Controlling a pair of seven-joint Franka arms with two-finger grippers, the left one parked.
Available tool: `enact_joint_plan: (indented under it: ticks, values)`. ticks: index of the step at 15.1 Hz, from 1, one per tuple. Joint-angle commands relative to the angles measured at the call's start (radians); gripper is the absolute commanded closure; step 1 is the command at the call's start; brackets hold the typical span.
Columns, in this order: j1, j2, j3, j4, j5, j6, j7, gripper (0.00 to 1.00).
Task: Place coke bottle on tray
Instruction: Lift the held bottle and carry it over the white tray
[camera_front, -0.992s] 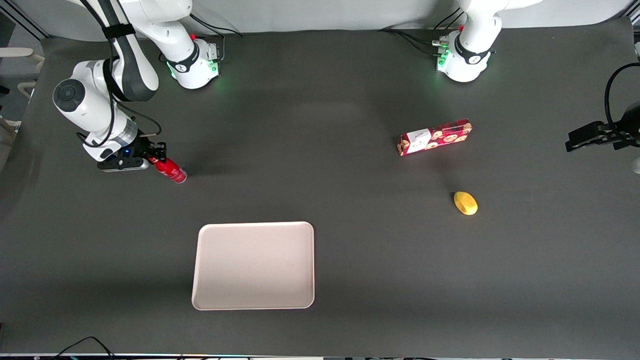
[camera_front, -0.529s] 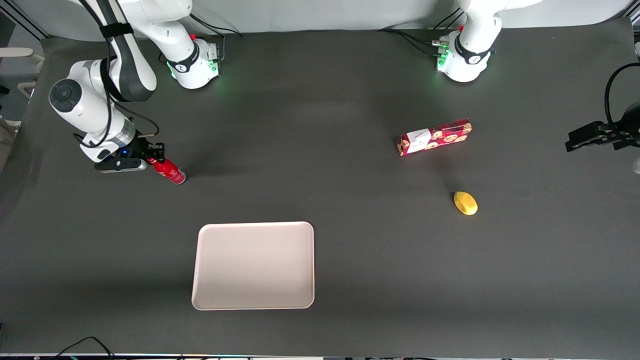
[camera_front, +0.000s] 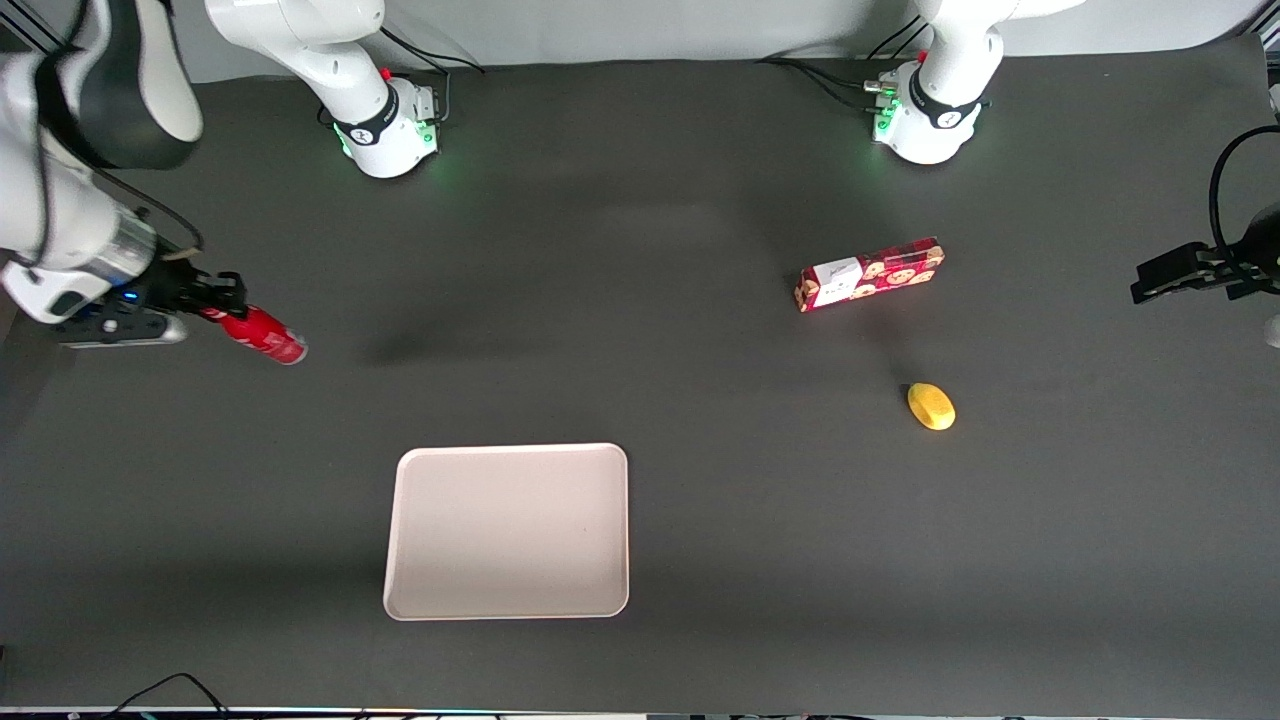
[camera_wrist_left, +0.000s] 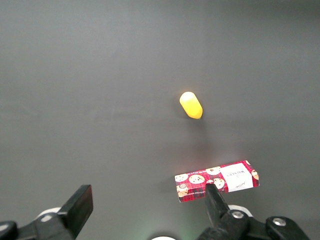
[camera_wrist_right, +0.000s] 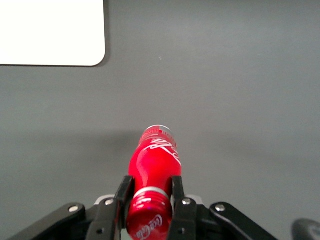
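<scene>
My right gripper (camera_front: 222, 312) is shut on the neck of the coke bottle (camera_front: 263, 336), a small red bottle with a red cap, and holds it upright above the dark table at the working arm's end. In the right wrist view the gripper (camera_wrist_right: 150, 194) has a black finger on each side of the bottle (camera_wrist_right: 154, 161), just below the cap. The cream-white tray (camera_front: 508, 531) lies flat and empty on the table, nearer the front camera than the bottle. One rounded corner of the tray (camera_wrist_right: 50, 31) shows in the right wrist view.
A red patterned box (camera_front: 869, 274) and a yellow oval object (camera_front: 931, 406) lie toward the parked arm's end of the table; both show in the left wrist view, box (camera_wrist_left: 216, 180) and yellow object (camera_wrist_left: 191, 105).
The gripper has lifted the bottle off the table and carried it farther toward the working arm's edge of the table. The tray, box and yellow object have not moved.
</scene>
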Motion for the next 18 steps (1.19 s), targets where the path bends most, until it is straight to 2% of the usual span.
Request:
enact_joint_plan:
  ticks: [1,4,7,9,12,18]
  values:
    - [0.002,0.213,0.001,0.449,-0.018,-0.286,-0.005,1.0]
    - [0.008,0.391,0.001,0.758,-0.006,-0.427,-0.003,1.0]
    - [0.012,0.505,0.004,0.921,0.009,-0.442,0.07,1.0]
    - [0.009,0.573,0.066,0.978,0.011,-0.397,0.141,1.0]
    - [0.009,0.649,0.14,0.987,0.011,-0.241,0.267,1.0]
    - [0.008,0.81,0.208,0.986,0.006,-0.025,0.285,1.0]
